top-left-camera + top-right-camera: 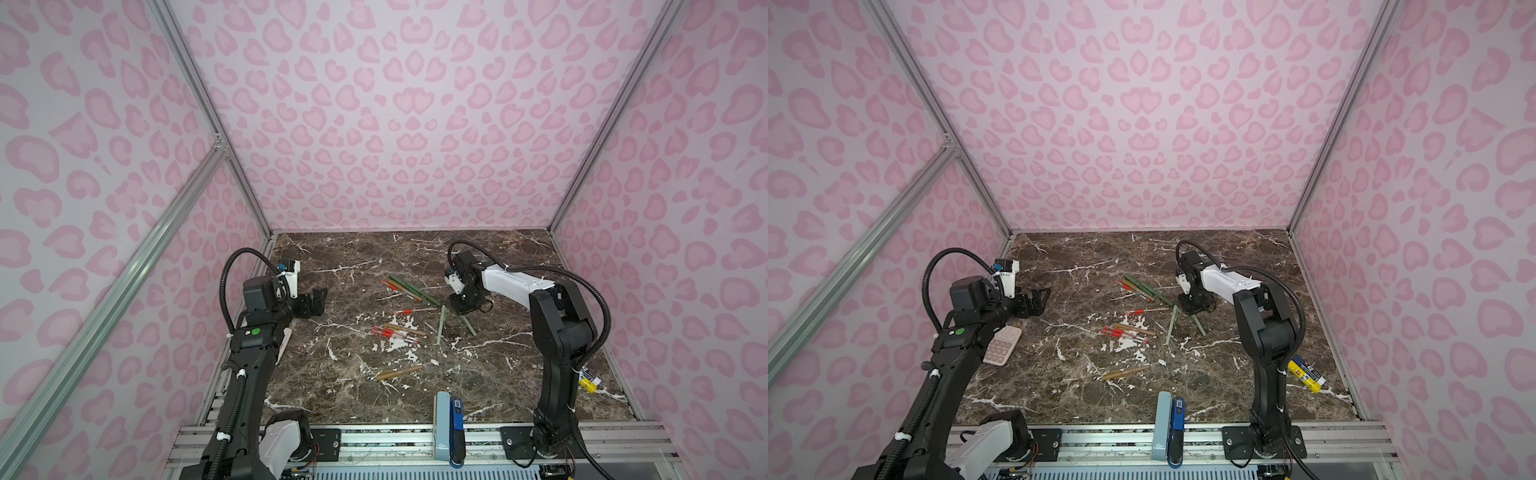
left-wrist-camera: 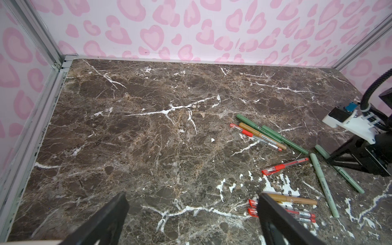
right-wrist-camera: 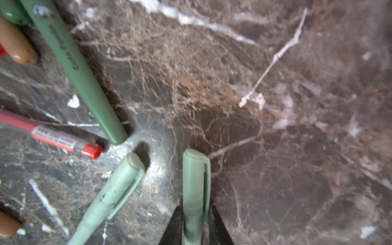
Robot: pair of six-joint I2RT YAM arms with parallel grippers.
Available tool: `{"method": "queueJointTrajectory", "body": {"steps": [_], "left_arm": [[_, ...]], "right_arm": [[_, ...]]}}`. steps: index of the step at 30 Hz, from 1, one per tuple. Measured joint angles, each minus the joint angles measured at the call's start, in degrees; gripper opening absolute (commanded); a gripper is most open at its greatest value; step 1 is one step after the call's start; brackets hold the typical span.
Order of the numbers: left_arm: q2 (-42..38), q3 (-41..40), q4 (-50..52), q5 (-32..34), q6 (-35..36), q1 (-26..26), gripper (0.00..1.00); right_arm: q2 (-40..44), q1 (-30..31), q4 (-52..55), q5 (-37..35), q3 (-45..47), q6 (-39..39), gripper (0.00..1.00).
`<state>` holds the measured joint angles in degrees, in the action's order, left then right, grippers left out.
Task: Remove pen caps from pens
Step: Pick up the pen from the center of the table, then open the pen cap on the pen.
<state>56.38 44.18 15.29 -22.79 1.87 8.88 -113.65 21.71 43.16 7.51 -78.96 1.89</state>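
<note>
In both top views the left gripper [image 1: 318, 300] [image 1: 1040, 298] is held above the left side of the marble worktop [image 1: 332, 395]. Its jaws are spread wide and empty, well apart from the pens [image 1: 399, 372] scattered around the middle. The right gripper [image 1: 462, 311] is lowered to the worktop at the scatter's right edge, over a pale green pen [image 1: 469, 327]; how its jaws stand cannot be told there.

In the left wrist view the left jaws are shown wide apart with only bare worktop between them. Capped green, tan and red pens are laid out beyond, and the pale green pen [image 2: 350, 181] is straddled by the right gripper [image 2: 332, 159].

In the right wrist view the jaws stand part open on both sides of that pen, just behind its fitted cap [image 3: 196, 174]. The pen lies flat beside a second pale green pen [image 3: 110, 197].
</note>
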Motion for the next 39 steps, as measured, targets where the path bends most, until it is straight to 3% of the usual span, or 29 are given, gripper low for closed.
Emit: {"method": "queueJointTrajectory", "body": {"steps": [5, 12, 16, 23, 30, 39], "left_arm": [[-0.61, 0.0, 0.04, -0.81, 0.0, -0.09, 0.98], [-0.63, 0.13, 0.24, -1.4, -0.37, -0.26, 0.98], [-0.61, 1.55, 0.94, -2.08, -0.46, -0.39, 0.98], [3.74, 13.14, 6.05, -4.42, -1.33, -4.26, 0.98], [11.8, 24.3, 6.69, -7.32, -7.28, -8.22, 1.0], [13.44, 13.09, -3.06, -16.15, -20.39, -12.68, 0.97]], "right_arm": [[2.34, -0.02, -1.09, -0.92, 4.35, -0.59, 0.33], [5.4, -0.09, -4.33, -1.44, 9.25, -0.79, 0.11], [7.1, 0.02, -3.78, -1.46, 10.21, -0.79, 0.05], [15.19, 0.96, -3.28, -1.62, 9.01, -1.14, 0.02], [24.63, 10.58, -7.85, -1.97, 7.54, -7.1, 0.0], [24.41, 26.38, -22.05, -4.5, 7.23, -19.76, 0.0]]}}
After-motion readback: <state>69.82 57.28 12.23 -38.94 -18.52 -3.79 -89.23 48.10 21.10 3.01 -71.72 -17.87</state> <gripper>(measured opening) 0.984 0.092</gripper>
